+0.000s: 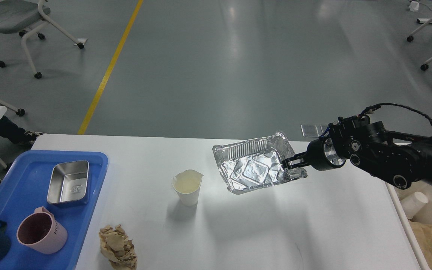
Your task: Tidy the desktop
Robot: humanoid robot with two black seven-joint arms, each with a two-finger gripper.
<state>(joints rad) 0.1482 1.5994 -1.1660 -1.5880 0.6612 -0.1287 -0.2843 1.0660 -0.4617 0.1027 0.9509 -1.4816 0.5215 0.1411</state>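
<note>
Partway: right gripper [289, 163] clenched on foil tray [255, 167] rim, lifted off desktop [276, 225]; paper cup [188, 186] and crumpled paper [117, 247] left; left gripper unseen.

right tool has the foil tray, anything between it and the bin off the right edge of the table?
Nothing visible. The right tool grips the foil tray's right rim, lifted over the desktop. Rightward lies only bare tabletop up to the edge; the bin with a paper cup sits beyond, partly out of view.
</note>
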